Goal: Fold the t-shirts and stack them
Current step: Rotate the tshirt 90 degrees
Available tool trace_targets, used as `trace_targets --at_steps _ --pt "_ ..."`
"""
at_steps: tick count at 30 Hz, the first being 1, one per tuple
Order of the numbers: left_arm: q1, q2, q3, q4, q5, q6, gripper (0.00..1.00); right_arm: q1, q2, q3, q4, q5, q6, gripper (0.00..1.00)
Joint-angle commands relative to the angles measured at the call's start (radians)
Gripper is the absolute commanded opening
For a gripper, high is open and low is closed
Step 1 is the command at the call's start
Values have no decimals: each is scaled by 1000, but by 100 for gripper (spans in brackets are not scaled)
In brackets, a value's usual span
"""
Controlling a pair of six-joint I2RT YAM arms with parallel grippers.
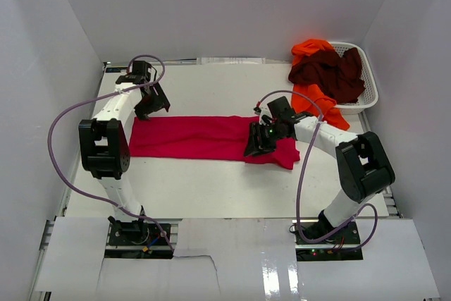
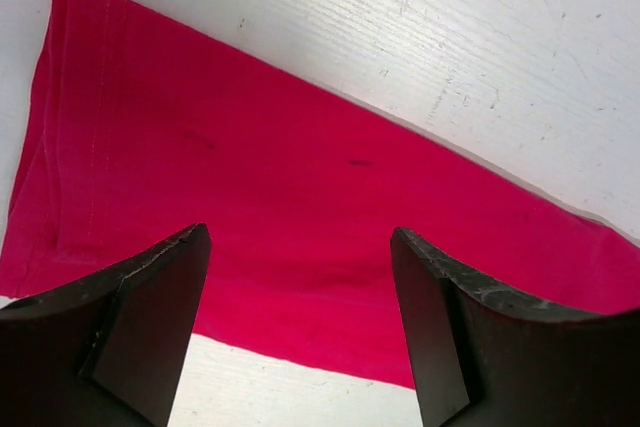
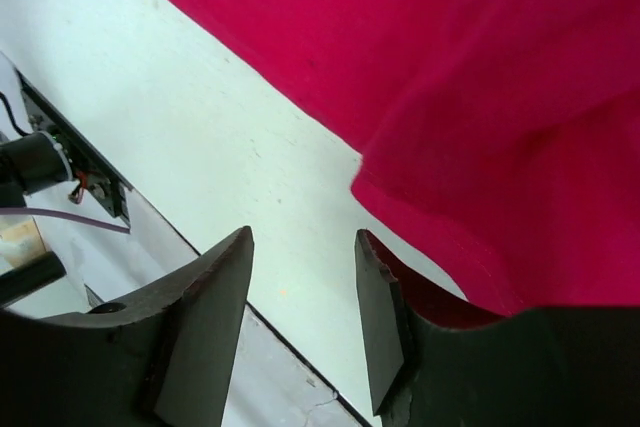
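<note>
Left hand (image 2: 300, 247) and right hand (image 3: 302, 247) hover spread over the crimson t-shirt (image 1: 197, 137), whose loose end could snag the right one and unfold.

orange t-shirt (image 1: 311, 49) lies mostly hidden beneath the maroon t-shirt (image 1: 328, 75).
</note>
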Motion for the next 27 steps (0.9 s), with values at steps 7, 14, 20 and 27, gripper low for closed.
trace_targets --at_steps 7,14,20,27 --pt "49 -17 -20 21 -1 4 84 -41 -69 169 -69 229 -52 52" --pt "49 -31 -148 83 14 -9 84 -92 26 226 -73 429 -89 49" --pt "49 -43 -207 117 59 -12 84 -170 97 231 -64 484 -86 48" --pt "96 -8 -209 120 14 -7 84 -216 199 225 -78 515 -72 47"
